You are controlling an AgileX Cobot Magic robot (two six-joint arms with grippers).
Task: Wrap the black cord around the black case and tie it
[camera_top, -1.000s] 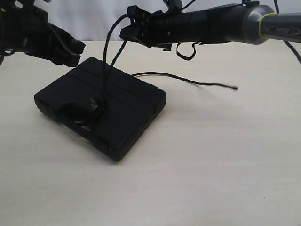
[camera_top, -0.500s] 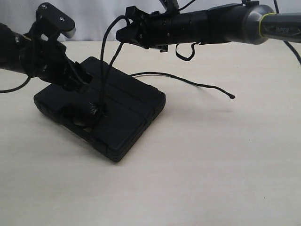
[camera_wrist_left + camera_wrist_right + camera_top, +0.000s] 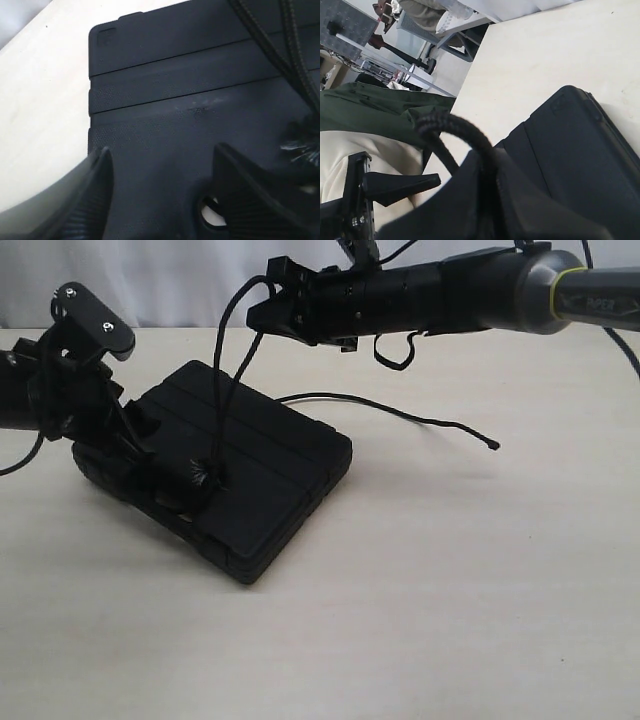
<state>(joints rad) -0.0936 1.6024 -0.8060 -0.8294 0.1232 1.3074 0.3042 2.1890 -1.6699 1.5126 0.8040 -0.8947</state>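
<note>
The black case (image 3: pixel 262 480) lies flat on the table, left of centre. The black cord (image 3: pixel 222 390) rises in two strands from a frayed knot (image 3: pixel 203 476) on the lid up to my right gripper (image 3: pixel 262 308), which is shut on it above the case's far end. The cord's other stretch trails right across the table to its capped tip (image 3: pixel 495 445). My left gripper (image 3: pixel 140 445) is low over the case's handle end. In the left wrist view the gripper (image 3: pixel 160 167) is open astride the lid (image 3: pixel 165 100), the knot (image 3: pixel 301 142) beside one finger. In the right wrist view the cord (image 3: pixel 451 127) is pinched by the gripper (image 3: pixel 490 162).
The pale wooden table (image 3: pixel 450 590) stretches in front and to the right of the case. A white wall runs along the back edge. The right arm (image 3: pixel 480 290) reaches across above the table's rear. Beyond the table edge in the right wrist view stand chairs and equipment (image 3: pixel 395 30).
My left arm has swung in from the back left and come down onto the case's handle end. The right gripper still holds the cord aloft; the loose tip shifted slightly.
</note>
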